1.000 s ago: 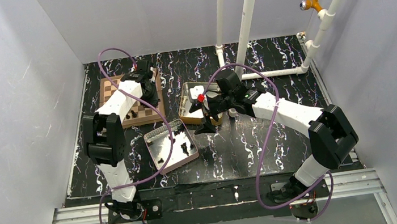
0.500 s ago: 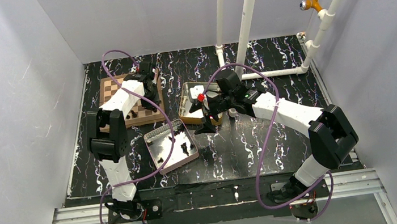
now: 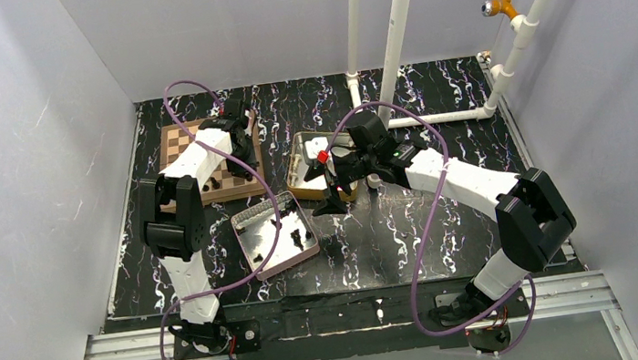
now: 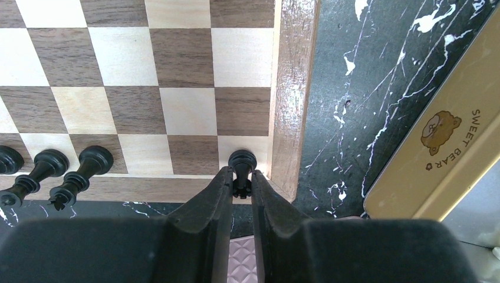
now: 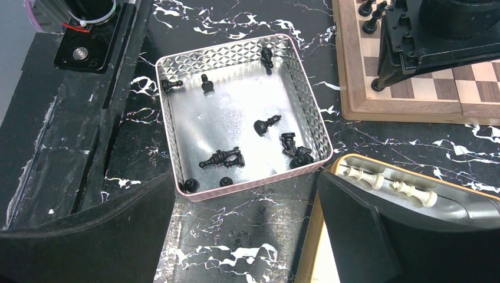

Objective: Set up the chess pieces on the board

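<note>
The board (image 4: 177, 71) fills the left wrist view, tan and brown checks inside a darker rim. My left gripper (image 4: 242, 177) is shut on a black chess piece (image 4: 242, 160) that stands on the board's corner square, beside the rim. Three more black pieces (image 4: 82, 171) stand along the same edge row to the left. Seen from above, the left gripper (image 3: 244, 157) is at the board's (image 3: 178, 142) near right corner. My right gripper (image 5: 247, 236) is open and holds nothing; it hovers over the bare table. Several black pieces (image 5: 223, 158) lie in a pink-rimmed tin (image 5: 236, 190).
A yellow tin (image 5: 330, 236) with white pieces (image 5: 389, 183) sits under the right gripper's right finger. The pink tin (image 3: 274, 234) lies between the two arms, and the yellow tin (image 3: 309, 167) is behind it. White pipes (image 3: 398, 32) rise at the back.
The left arm's elbow has shifted slightly while its gripper stays at the board's corner on the piece. The right arm has not moved.
</note>
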Tool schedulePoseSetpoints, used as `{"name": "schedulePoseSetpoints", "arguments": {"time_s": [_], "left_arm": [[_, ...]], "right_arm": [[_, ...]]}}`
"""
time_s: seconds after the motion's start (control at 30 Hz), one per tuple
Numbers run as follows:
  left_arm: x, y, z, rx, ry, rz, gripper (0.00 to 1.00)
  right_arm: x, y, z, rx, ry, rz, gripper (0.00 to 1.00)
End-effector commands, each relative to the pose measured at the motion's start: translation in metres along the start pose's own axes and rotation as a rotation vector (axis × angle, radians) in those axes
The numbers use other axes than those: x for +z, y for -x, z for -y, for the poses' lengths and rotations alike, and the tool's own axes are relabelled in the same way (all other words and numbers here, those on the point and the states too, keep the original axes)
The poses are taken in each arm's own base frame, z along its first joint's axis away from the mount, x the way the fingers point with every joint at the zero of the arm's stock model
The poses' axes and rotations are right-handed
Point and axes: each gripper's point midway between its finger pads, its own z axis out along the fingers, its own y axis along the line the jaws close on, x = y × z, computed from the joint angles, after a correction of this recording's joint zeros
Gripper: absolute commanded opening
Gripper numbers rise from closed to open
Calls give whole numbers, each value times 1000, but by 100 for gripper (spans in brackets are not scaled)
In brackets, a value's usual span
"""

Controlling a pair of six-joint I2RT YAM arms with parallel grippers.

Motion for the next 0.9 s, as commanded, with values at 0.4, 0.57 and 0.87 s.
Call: {"name": "schedulePoseSetpoints", "arguments": {"time_s": [0.4,0.57,0.87], "left_arm": [[-12,12,-2,-1,8,6,26],[-23,19,-7,0,19,37,29],[-61,25,-10,3,-12,108,49]], "right_arm": [[-4,14,4,-44,-16,39,98],[-4,15,4,-45,-16,41,99],[-4,14,2,-47,-10,41,98]]}}
